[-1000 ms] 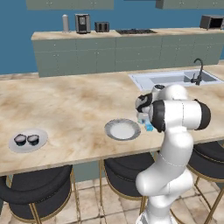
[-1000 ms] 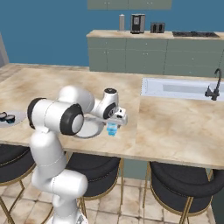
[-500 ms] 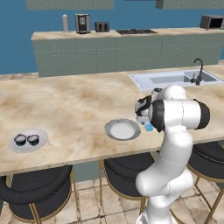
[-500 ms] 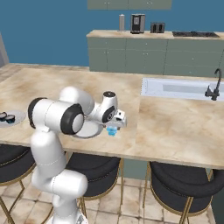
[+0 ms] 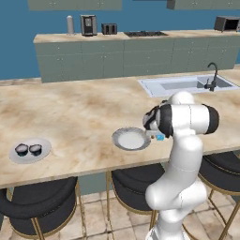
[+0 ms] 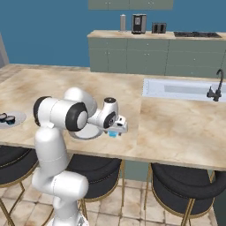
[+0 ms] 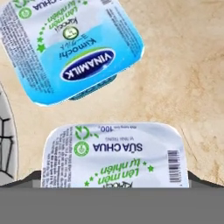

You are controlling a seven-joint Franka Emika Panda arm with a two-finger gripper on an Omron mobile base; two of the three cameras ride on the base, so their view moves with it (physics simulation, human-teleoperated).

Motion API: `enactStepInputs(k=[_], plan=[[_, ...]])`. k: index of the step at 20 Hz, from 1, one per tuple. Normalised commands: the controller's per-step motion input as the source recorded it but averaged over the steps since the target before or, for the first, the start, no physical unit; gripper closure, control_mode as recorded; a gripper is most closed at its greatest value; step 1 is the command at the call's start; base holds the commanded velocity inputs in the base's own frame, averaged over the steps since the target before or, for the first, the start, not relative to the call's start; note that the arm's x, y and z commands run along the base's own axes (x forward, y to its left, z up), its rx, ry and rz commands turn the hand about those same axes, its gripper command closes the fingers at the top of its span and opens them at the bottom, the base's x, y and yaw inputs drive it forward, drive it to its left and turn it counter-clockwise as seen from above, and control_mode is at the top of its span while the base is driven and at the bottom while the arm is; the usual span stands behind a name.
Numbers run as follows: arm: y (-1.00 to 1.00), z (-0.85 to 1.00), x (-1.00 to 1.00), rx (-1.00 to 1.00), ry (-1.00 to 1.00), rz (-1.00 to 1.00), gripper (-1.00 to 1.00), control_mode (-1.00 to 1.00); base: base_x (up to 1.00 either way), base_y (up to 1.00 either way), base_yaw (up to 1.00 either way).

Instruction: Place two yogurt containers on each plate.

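Two light blue yogurt containers with white-and-blue lids stand on the marble counter. In the hand view one (image 7: 72, 48) lies further out, and the nearer one (image 7: 118, 155) sits between the fingers of my open gripper (image 7: 114, 183), with no visible contact. From the base views the gripper (image 5: 154, 133) (image 6: 118, 128) hangs low over a blue cup (image 5: 160, 137) (image 6: 113, 133), just right of a bare plate (image 5: 131, 138) (image 6: 88, 132). The other plate (image 5: 43, 149) (image 6: 16, 117), at the far left, carries two dark yogurt containers (image 5: 28, 149) (image 6: 5, 118).
The counter's front edge (image 5: 93, 171) runs close below both plates, with dark stools (image 5: 40, 206) under it. A sink (image 5: 187, 84) with a black tap is set into the counter to the right. The bare plate's rim (image 7: 5, 144) shows at the left of the hand view.
The hand has sunk a little toward the counter over the light blue cup. The jaws stay wide, and the plates and cups have not moved.
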Motion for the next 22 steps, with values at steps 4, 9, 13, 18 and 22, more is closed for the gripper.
enactStepInputs(k=[4, 9, 13, 18, 22], plan=[[0.00, -0.01, 0.02, 0.00, 0.00, 0.00, 1.00, -1.00, 0.00, 0.00, 0.00], [0.08, 0.74, -0.20, 0.03, 0.00, 0.00, 1.00, -1.00, 0.00, 0.00, 0.00], [0.83, 0.55, -0.16, 0.02, 0.00, 0.04, 1.00, -1.00, 0.00, 0.00, 0.00], [1.00, -0.09, 0.00, 0.00, 0.00, 0.09, 1.00, -1.00, 0.00, 0.00, 0.00], [0.51, -0.32, 0.08, 0.00, 0.00, 0.04, -1.00, -1.00, 0.00, 0.00, 0.00]])
